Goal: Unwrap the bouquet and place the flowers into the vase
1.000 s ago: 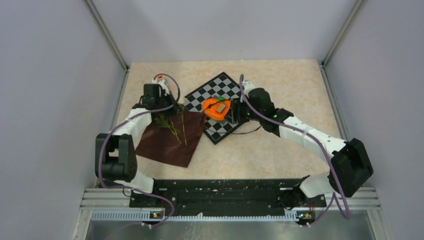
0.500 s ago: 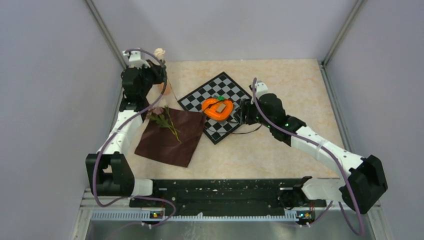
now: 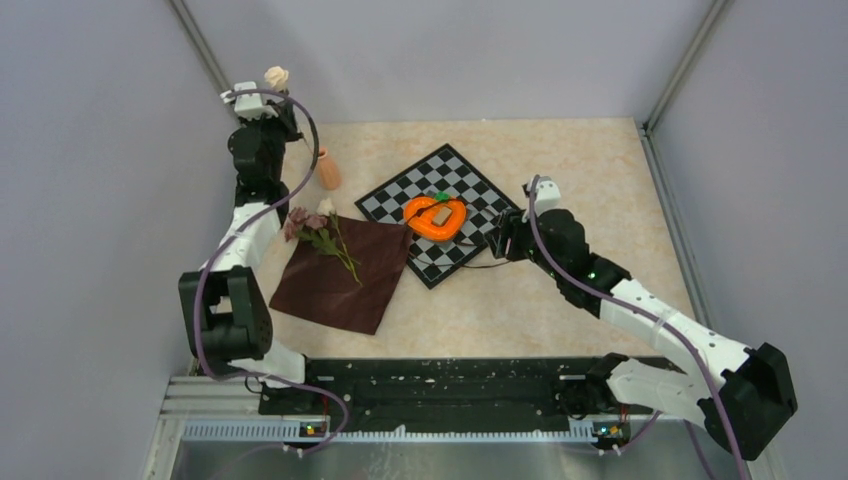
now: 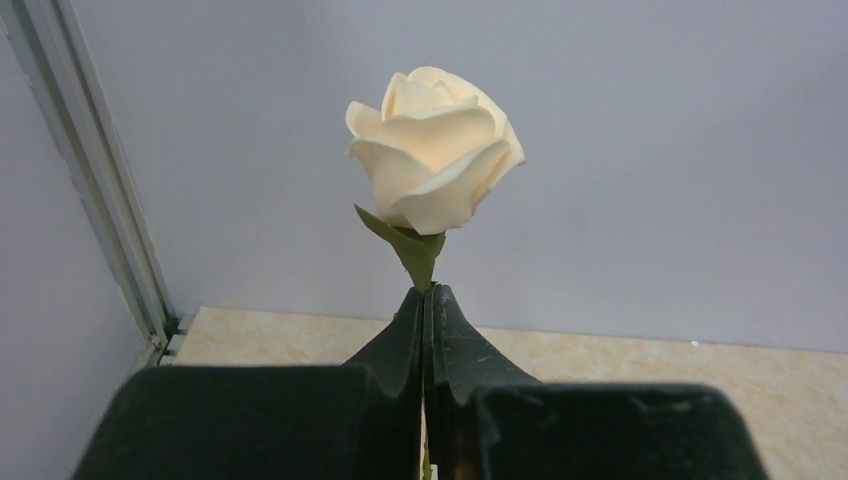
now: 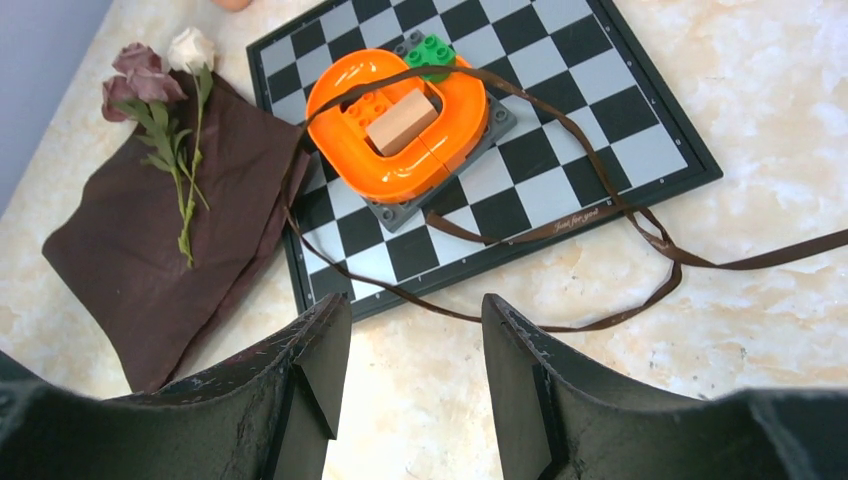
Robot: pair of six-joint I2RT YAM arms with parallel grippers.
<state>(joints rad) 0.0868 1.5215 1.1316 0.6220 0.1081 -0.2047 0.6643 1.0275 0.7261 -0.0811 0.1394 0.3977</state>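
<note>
One cream rose (image 4: 432,150) is up in the air, and we can see the left gripper (image 4: 428,305) clamped on its green stem just under the head. The jaws are pressed together with only the stem between them. From above, that rose (image 3: 276,77) sits high, well off to the left of the chessboard (image 3: 455,170) and beyond its far corner.

Below it, the small terracotta vase (image 3: 328,172) is on the table just left of the chessboard's left corner, and we can't tell whether it stands straight or leans.

Nearer to us, three more roses (image 5: 160,90), two mauve and one cream, lie on the maroon cloth (image 5: 130,260). The cloth is spread flat, touching the chessboard's near-left edge.

A thin brown ribbon (image 5: 600,215) loops loose over the chessboard and trails off its near-right side.

On the chessboard sits an orange heart-shaped ring (image 5: 400,150) with a tan block (image 5: 403,122) inside it and a green brick (image 5: 430,50) at its far end.

The right gripper (image 5: 415,340) hovers by the chessboard's near-right edge, fingers apart, holding nothing.
</note>
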